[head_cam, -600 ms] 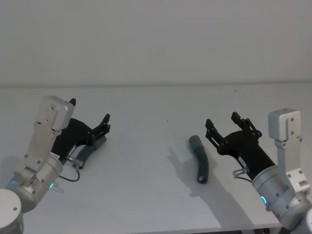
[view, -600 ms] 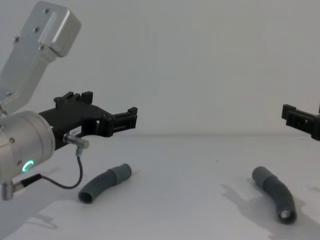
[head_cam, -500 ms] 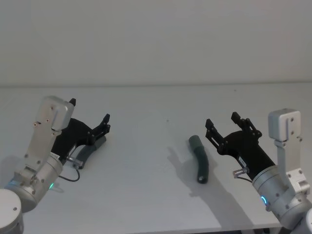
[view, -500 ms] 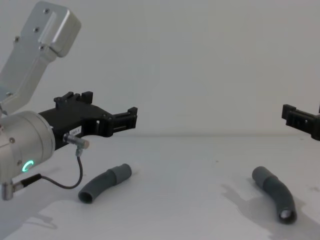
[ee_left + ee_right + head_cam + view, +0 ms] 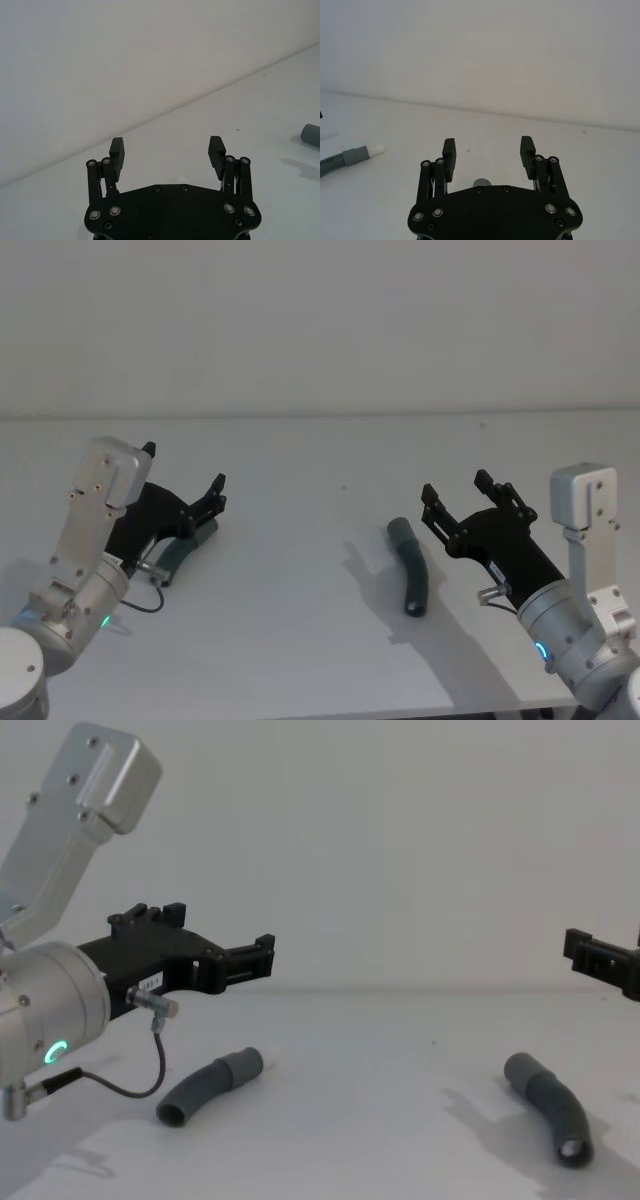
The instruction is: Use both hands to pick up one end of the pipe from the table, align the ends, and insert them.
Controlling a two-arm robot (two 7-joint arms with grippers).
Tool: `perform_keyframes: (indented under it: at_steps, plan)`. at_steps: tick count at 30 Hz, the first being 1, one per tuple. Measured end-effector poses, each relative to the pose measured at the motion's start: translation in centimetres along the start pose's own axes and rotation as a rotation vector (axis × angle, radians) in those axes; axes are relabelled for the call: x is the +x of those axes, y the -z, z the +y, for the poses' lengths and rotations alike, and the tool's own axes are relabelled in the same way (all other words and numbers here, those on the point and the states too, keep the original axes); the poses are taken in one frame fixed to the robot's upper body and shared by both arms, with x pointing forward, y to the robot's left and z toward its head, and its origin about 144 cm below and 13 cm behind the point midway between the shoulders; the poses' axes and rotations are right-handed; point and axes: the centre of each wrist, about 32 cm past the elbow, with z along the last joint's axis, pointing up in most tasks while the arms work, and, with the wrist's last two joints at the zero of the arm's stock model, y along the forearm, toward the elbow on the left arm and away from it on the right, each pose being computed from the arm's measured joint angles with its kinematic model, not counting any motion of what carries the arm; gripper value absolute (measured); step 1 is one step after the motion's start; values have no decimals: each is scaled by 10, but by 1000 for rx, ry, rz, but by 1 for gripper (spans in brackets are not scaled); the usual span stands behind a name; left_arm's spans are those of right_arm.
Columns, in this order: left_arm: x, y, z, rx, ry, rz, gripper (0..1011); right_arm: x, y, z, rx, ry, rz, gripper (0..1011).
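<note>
Head view: the left gripper point(image 5: 185, 468) and right gripper point(image 5: 455, 485) hover above the table point(image 5: 300, 640), jaws spread and empty.
Chest view: the left hose piece point(image 5: 210, 1085) and right hose piece point(image 5: 550, 1105) lie on the table, ungrasped.
Wrist views: pads apart. Next, I reckon, each gripper must drop onto its own piece.

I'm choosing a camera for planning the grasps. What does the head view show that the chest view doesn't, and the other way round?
Head: the whole right gripper, fingers open, beside the right pipe. Chest: the whole left pipe, lying below the raised left gripper. Both: the two pipes apart on the table, neither held.
</note>
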Motion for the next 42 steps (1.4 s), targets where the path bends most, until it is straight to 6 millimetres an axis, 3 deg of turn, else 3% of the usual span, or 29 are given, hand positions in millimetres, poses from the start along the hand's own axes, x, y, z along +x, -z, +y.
perform_keyframes:
  at_steps: [42]
  plan:
    - [0,0,0,0,0,0,1002,3,-2,3,-63,-8,14,774]
